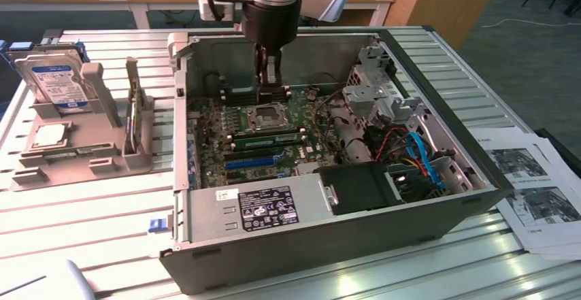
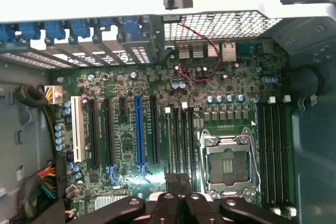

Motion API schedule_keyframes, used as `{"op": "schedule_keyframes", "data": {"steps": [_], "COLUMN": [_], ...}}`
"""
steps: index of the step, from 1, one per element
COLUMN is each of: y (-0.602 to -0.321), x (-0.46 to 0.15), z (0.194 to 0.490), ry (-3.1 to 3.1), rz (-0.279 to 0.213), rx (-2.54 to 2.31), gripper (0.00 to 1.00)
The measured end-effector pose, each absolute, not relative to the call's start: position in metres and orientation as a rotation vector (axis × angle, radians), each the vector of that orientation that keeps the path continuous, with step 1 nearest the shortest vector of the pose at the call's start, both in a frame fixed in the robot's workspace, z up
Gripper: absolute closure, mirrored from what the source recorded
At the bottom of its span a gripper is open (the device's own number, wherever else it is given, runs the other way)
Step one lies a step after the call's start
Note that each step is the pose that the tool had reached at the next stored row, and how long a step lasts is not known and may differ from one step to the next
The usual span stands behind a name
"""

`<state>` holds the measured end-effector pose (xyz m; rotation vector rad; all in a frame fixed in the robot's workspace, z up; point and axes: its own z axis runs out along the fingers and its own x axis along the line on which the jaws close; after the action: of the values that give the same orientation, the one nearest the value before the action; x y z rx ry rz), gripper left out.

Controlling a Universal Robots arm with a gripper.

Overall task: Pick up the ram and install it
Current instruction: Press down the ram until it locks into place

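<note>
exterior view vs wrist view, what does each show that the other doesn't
Exterior view alone: the hard drive in a grey stand at that view's left, printed sheets at its right, the black fan shroud, and the arm reaching down into the open case.
Wrist view alone: the blue expansion-slot clips, the white slot and the red wire.
Both: the motherboard, its CPU socket, the blue slot and the pincer.
</note>
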<state>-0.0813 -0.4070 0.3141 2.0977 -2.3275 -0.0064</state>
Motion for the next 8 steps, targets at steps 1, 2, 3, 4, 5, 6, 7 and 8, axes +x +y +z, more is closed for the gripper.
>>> {"op": "schedule_keyframes", "data": {"steps": [1,2,3,4,5,6,7,8], "y": [-0.4070,-0.4070,-0.4070,-0.4070,-0.4070,-0.4070,-0.4070,-0.4070], "x": [-0.0813,-0.0814,-0.0813,-0.0813,-0.0813,-0.0813,-0.0814,-0.0813], "z": [0.3141,0.3141,0.3142,0.3141,0.3141,0.3141,0.3141,0.3141], "ry": [-2.347,-2.366,-2.384,-2.403,-2.421,-2.439,-2.457,-2.475], "rz": [-0.007,-0.007,-0.007,-0.007,-0.007,-0.007,-0.007,-0.007], "rx": [2.075,2.054,2.033,2.011,1.990,1.968,1.945,1.922], "gripper": [0.90,0.90,0.90,0.90,0.90,0.90,0.90,0.90]}}
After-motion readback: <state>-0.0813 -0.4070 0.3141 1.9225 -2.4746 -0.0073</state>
